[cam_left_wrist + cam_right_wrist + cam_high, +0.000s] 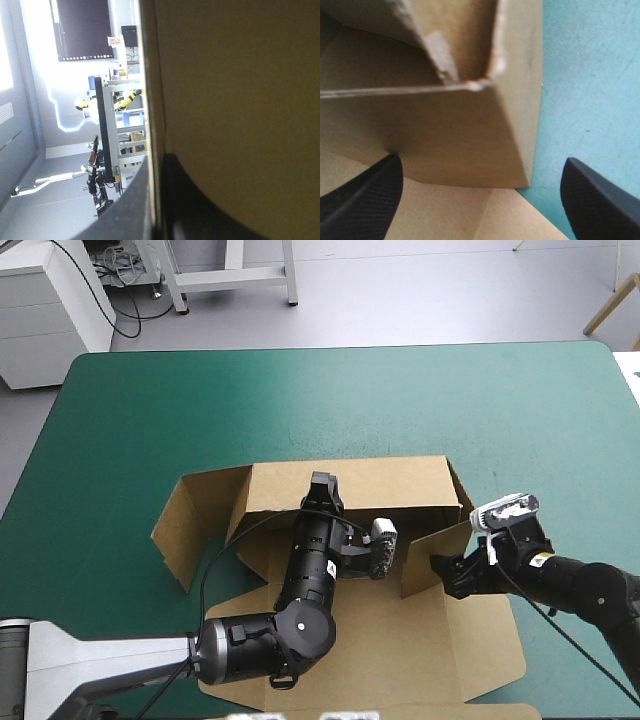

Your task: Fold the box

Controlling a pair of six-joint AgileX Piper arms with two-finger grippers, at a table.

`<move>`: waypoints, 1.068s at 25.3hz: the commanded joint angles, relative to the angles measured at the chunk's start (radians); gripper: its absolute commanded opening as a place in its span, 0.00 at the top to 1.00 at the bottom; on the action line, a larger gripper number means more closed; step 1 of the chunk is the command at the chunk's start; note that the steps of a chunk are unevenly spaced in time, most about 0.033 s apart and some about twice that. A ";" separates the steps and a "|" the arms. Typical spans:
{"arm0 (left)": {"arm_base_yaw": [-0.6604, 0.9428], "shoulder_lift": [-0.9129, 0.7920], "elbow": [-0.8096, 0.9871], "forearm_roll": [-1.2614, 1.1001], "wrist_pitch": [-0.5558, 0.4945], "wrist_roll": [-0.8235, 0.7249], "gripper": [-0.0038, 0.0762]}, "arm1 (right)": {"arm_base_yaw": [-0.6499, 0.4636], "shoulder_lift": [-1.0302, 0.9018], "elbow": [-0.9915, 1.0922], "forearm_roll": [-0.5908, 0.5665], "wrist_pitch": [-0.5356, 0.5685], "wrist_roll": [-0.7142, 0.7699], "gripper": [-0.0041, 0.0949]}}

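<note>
The brown box (pixel 400 640) lies at the middle of the table with its far wall (pixel 400 485) raised. My left gripper (pixel 322 488) reaches over the box floor to that wall's top edge. In the left wrist view the board (pixel 235 100) stands between the two black fingers (pixel 125 210), so the left gripper (pixel 157 165) is shut on the box. My right gripper (pixel 442 575) sits just outside the raised right side wall (pixel 425 555). Its fingers (pixel 365 200) stand wide apart, so the right gripper (pixel 480 180) is open, with the wall's corner (pixel 470 130) ahead of them.
The box's left flap (pixel 185 525) stands angled up toward the table's left. A wide flat panel (pixel 470 660) reaches to the near edge. The teal-green cover (pixel 350 390) stretches beyond the far wall and to the right (pixel 590 75) of the box.
</note>
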 commanded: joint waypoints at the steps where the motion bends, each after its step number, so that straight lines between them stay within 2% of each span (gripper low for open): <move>1: -0.006 -0.040 -0.025 0.065 0.039 -0.007 0.96 | 0.111 -0.011 0.000 0.030 -0.177 0.028 0.17; 3: -0.006 -0.040 -0.025 0.065 0.039 -0.005 0.96 | 0.183 -0.009 0.003 -0.058 -0.261 0.132 0.17; 6: -0.006 -0.040 -0.025 0.065 0.041 -0.008 0.96 | 0.250 -0.009 0.003 -0.309 -0.330 0.357 0.17; 8: -0.006 -0.040 -0.025 0.065 0.041 -0.009 0.96 | 0.277 -0.005 0.003 -0.414 -0.361 0.427 0.17; 14: -0.006 -0.040 -0.025 0.065 0.041 -0.009 0.96 | 0.308 0.063 0.003 -0.436 -0.452 0.444 0.17; 19: -0.006 -0.040 -0.025 0.065 0.043 -0.009 0.96 | 0.336 0.100 0.003 -0.436 -0.482 0.448 0.19; 20: -0.006 -0.040 -0.025 0.065 0.043 -0.009 0.96 | 0.336 0.100 0.003 -0.436 -0.491 0.450 0.25; 24: -0.006 -0.040 -0.025 0.065 0.043 -0.014 0.96 | 0.336 0.100 0.003 -0.436 -0.508 0.463 0.63; 27: -0.006 -0.040 -0.025 0.065 0.045 -0.016 0.96 | 0.336 0.100 0.003 -0.436 -0.504 0.438 0.98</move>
